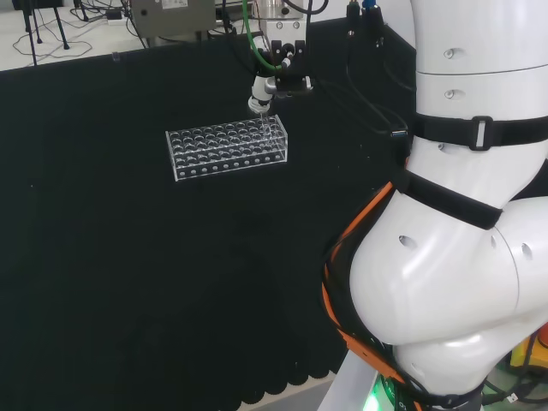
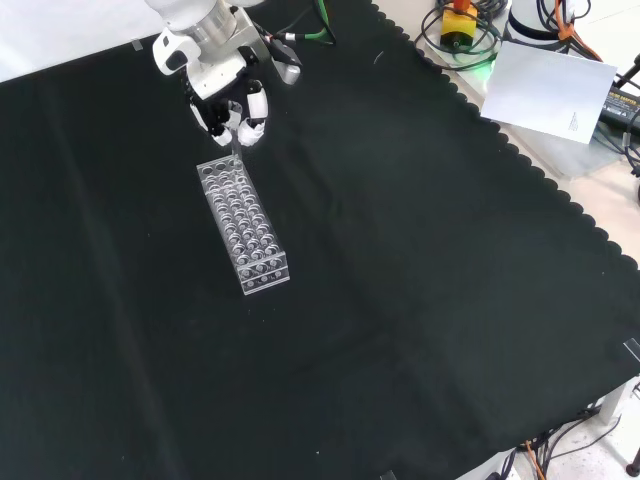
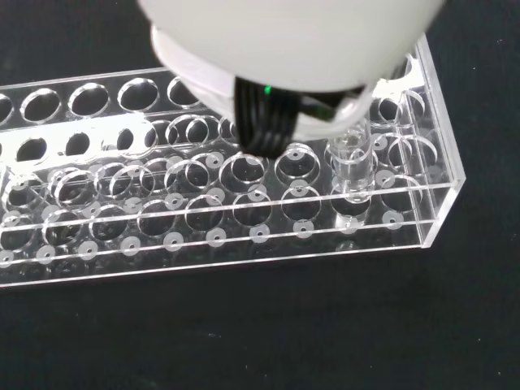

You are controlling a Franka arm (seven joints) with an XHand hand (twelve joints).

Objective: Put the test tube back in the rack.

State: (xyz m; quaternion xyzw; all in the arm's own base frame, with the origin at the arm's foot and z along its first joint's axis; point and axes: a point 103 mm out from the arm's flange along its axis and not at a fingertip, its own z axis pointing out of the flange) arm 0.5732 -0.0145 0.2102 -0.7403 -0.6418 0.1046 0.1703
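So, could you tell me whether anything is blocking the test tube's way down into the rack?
Nothing visible is. In the wrist view the test tube stands upright in a hole at the end of the clear rack, its lower part already down through the top plate. The holes around it look empty. The hand is above that end.

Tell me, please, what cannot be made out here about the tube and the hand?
- Wrist view: the black and white hand blurs over the clear glass test tube, hiding its top and the fingers' hold.
- Head view: the tube is too faint against the clear plastic rack.
- Front view: likewise.
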